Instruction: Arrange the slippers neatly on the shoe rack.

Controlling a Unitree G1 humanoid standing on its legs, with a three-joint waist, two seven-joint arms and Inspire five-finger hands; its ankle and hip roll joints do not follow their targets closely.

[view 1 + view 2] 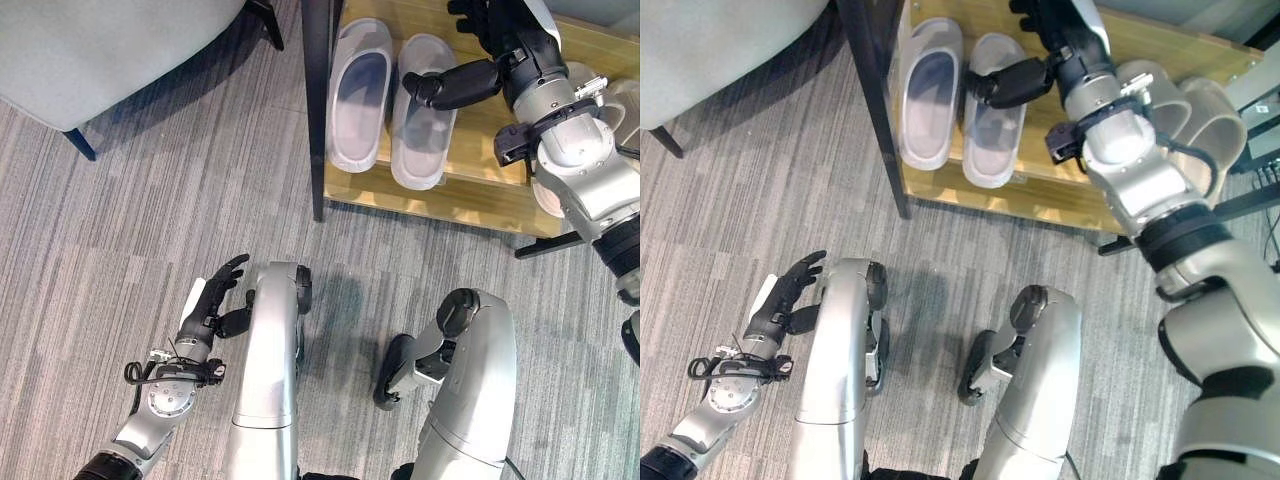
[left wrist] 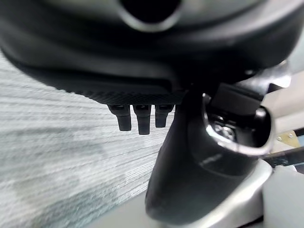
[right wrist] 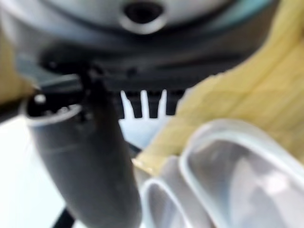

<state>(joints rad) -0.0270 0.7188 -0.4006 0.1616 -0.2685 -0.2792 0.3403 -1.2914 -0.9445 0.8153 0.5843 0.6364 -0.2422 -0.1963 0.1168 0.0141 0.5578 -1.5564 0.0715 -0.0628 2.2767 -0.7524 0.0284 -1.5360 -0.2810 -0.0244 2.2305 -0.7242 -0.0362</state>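
Wooden shoe rack point(image 1: 470, 190) with dark upright post point(image 1: 318, 110), standing on grey striped carpet point(image 1: 120, 230). On its shelf, a pair of pale grey slippers point(image 1: 392, 100) lies side by side, with a narrow gap between them. A second, beige pair point(image 1: 1185, 105) sits further right on the same shelf, partly hidden by the arm. Right hand point(image 1: 490, 55) above the shelf, fingers relaxed and holding nothing, thumb over the right-side grey slipper. Left hand point(image 1: 215, 295) low over the carpet, fingers straight, empty. Grey upholstered seat point(image 1: 100, 50) at upper left.
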